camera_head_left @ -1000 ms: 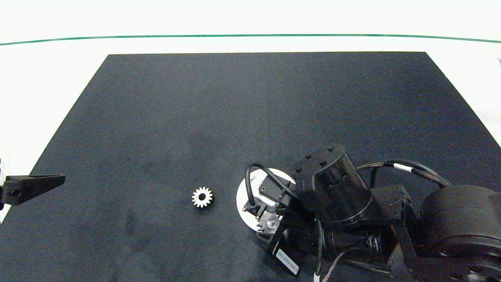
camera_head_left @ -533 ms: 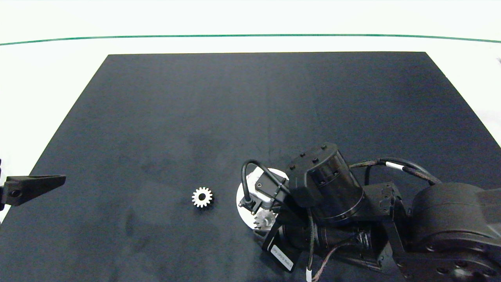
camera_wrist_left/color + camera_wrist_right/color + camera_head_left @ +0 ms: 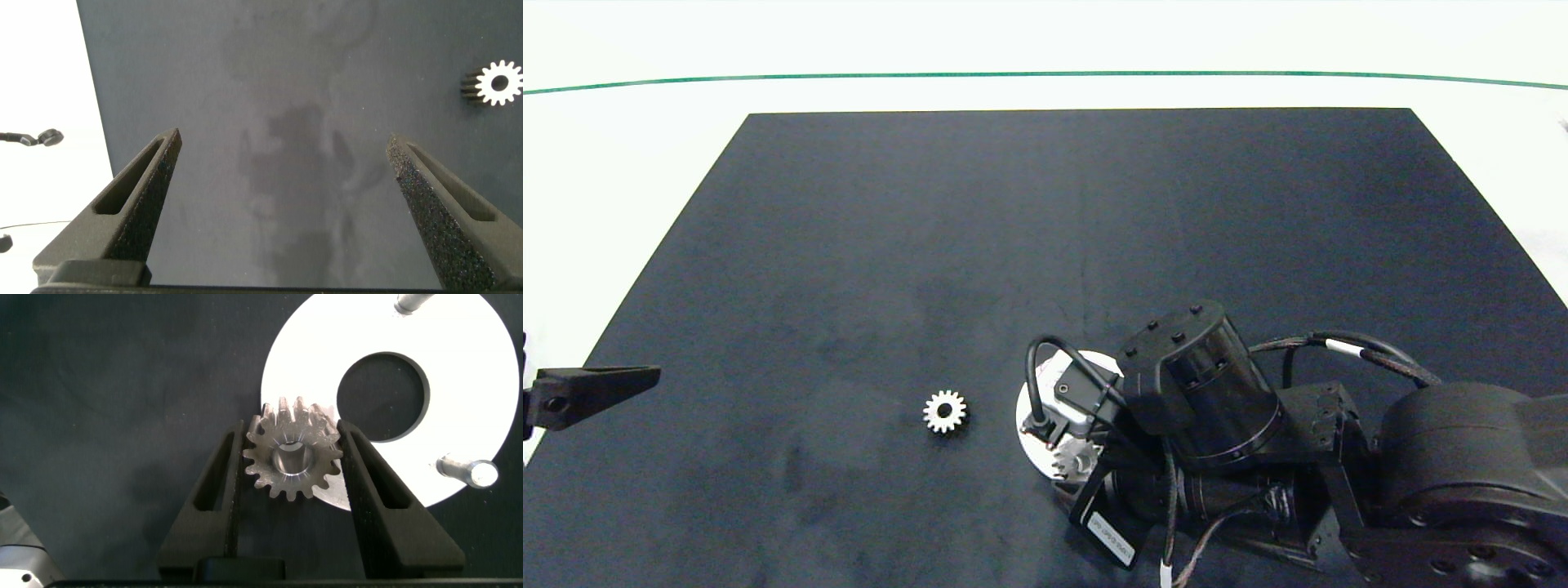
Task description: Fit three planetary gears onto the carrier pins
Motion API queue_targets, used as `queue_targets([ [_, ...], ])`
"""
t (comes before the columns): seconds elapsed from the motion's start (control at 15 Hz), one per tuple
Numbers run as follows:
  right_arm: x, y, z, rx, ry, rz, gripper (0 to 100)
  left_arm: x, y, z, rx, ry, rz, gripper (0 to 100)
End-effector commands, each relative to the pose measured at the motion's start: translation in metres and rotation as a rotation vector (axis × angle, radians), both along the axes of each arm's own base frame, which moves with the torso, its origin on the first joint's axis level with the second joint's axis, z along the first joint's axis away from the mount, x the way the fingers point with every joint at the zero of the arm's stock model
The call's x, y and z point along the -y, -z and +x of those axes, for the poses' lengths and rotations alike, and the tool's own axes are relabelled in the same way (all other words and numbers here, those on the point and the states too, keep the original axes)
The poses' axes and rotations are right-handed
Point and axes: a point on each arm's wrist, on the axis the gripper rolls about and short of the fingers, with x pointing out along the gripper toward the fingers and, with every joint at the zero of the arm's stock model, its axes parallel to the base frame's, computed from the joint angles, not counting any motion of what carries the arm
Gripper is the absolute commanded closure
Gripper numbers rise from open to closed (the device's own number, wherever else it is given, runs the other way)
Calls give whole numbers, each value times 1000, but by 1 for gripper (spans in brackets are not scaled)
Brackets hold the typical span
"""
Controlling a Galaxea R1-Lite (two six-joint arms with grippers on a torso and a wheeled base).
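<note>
- Black matting (image 3: 1045, 245) covered most of the white surface (image 3: 645, 147), with a thin green line (image 3: 1045, 74) running across the far side.
- My right pincer (image 3: 292, 457) was low over the near-centre part of the mat, its two fingers pressed against opposite sides of one planetary gear (image 3: 292, 453), pinching it.
- That gear sat over the edge of the white disc (image 3: 458, 359), with a light-grey pin end showing in its bore; whether it was fully seated I could not tell.
- Two other carrier pins (image 3: 467, 470) stood bare on the disc, on either side of the large centre hole (image 3: 382, 395).
- From overhead, my right arm (image 3: 1209, 392) hid most of the disc (image 3: 1027, 416); only its left rim and part of the held gear (image 3: 1075, 463) showed.
- A second gear (image 3: 945, 412) lay flat on the mat just left of the disc, apart from it; it also showed in the left wrist view (image 3: 497, 83).
- A third gear was not visible to me.
- My left pincer (image 3: 282, 155) hung spread wide and empty at the mat's left edge (image 3: 592, 388), well apart from the gears.
</note>
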Motion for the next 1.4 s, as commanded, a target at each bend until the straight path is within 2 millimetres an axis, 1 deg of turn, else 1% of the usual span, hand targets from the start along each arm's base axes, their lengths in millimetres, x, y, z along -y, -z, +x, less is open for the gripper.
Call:
queue_targets([
  [0.07,-1,2,1,3,4,-7,78,0,0,0,-3,-1,1,0],
  [0.67,-5,-6,1,19,-1,18,78,0,0,-1,-3,4,1,0],
  [1.07,-10,1,2,9,-6,4,78,0,0,-1,-3,4,1,0],
  [1.4,-10,0,2,8,-6,3,78,0,0,-2,0,4,1,0],
])
